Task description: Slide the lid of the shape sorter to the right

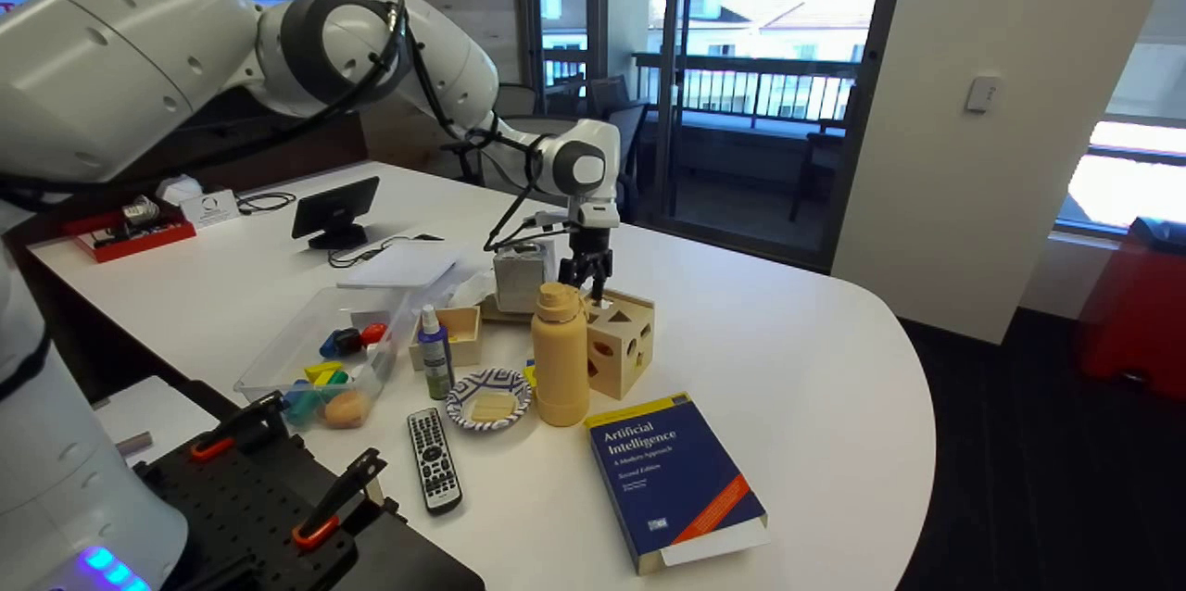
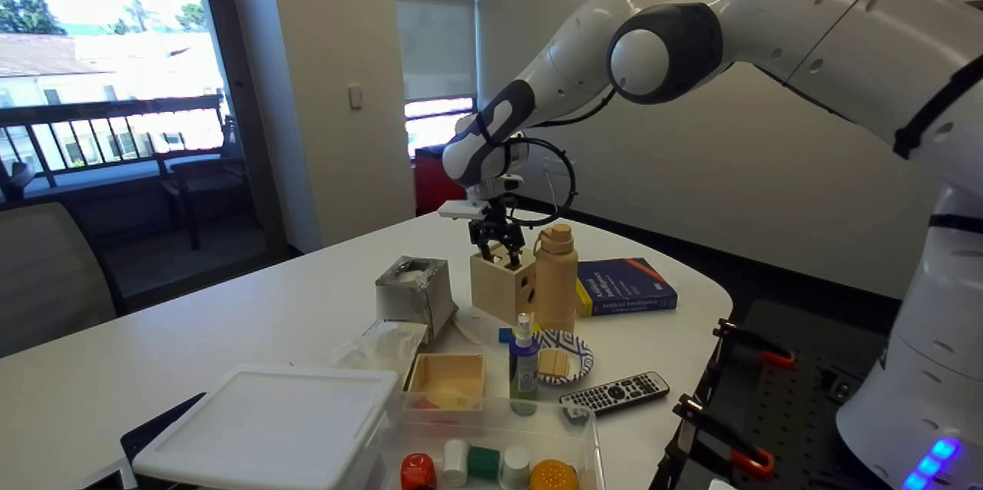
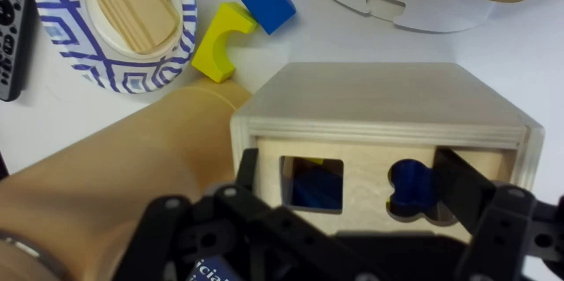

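The shape sorter (image 1: 607, 375) is a light-wood cube with dark cut-outs, standing upright on the table; it also shows in an exterior view (image 2: 493, 292) and the wrist view (image 3: 374, 91). Its lid (image 3: 365, 188) is the pale top panel with a square and a clover hole. A narrow gap shows at the lid's right end in the wrist view. My gripper (image 3: 348, 157) is open over the lid, also seen in both exterior views (image 1: 584, 288) (image 2: 500, 258). Its right finger overlaps the clover hole; I cannot tell whether it is inside. The gripper body hides the lid's lower part.
A mustard-yellow bottle (image 1: 561, 373) stands close beside the sorter. A grey tissue box (image 2: 415, 294) is on its other side. A blue book (image 1: 662, 471), patterned plate (image 1: 457, 404), spray bottle (image 2: 524, 367), yellow block (image 3: 216, 47) and blue block (image 3: 269, 4) lie around.
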### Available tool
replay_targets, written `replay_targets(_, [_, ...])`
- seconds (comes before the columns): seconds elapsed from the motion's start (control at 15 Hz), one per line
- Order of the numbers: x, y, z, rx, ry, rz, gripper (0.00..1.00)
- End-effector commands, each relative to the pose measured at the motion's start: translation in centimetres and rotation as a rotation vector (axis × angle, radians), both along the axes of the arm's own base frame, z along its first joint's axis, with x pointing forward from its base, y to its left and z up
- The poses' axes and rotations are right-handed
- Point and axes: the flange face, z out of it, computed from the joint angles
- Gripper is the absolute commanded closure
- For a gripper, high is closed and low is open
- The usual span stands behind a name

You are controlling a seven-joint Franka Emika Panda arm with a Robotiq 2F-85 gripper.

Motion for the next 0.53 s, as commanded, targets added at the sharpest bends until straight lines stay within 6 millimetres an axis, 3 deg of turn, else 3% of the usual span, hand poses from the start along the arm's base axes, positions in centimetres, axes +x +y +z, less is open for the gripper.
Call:
replay_targets(0.0, [0.96, 0.13, -0.17, -0.03, -0.001, -0.015, 0.0])
replay_targets(0.47, [1.19, -0.08, -0.1, -0.068, 0.009, -0.022, 0.0])
